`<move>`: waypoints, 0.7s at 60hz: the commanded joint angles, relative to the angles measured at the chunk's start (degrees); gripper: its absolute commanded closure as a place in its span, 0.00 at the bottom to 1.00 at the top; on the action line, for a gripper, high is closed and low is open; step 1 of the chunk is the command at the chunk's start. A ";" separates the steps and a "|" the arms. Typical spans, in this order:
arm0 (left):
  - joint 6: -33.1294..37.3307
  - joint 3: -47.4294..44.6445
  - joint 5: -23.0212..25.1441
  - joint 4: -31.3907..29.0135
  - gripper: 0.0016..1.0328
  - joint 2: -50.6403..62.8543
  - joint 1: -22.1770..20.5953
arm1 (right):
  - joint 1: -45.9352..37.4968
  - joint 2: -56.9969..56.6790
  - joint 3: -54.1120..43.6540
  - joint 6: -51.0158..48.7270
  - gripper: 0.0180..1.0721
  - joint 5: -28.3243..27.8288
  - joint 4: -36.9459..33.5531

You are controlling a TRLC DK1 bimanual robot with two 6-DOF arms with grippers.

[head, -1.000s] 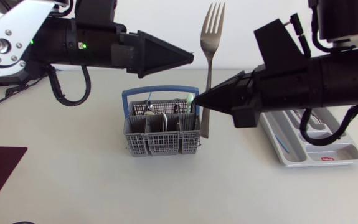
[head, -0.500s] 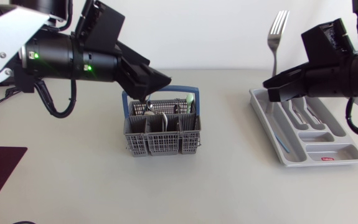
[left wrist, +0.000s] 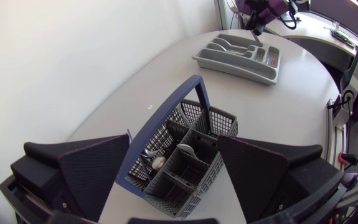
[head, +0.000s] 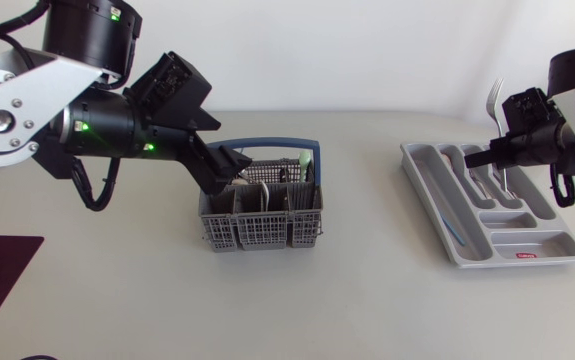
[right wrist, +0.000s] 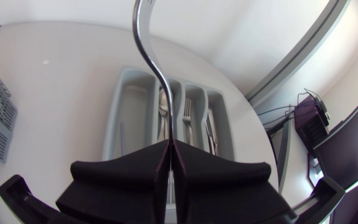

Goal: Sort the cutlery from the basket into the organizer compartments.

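Pale tabletop | my right tool clamped on fork above organizer | left tool gaping, well apart | risk: high release, fork lands crosswise.

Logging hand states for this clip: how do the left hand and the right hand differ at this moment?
The left hand is open and holds nothing; the right hand is shut on a fork, tines up. The left hand hangs over the basket, while the right hand is over the organizer. Both are matte black, with two broad wedge-shaped fingers.
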 commanded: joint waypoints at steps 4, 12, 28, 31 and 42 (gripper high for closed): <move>1.33 -1.00 -1.16 -0.25 0.05 -0.35 -1.31 | -3.20 8.63 4.73 -1.92 0.94 2.87 3.81; 1.33 -0.39 -5.47 -0.60 0.05 0.71 -5.26 | -5.49 17.42 9.66 -1.83 0.94 4.63 5.92; 1.68 -0.21 -10.92 -0.69 0.05 1.67 -10.19 | -7.77 29.11 16.95 -2.01 0.94 7.35 8.56; 1.68 -0.04 -11.00 -0.69 0.05 1.85 -10.27 | -7.86 30.86 17.83 -2.18 0.94 7.79 9.44; 2.12 -0.12 -11.53 -0.78 0.05 1.85 -10.27 | -8.04 36.14 20.99 -2.18 0.94 8.85 9.61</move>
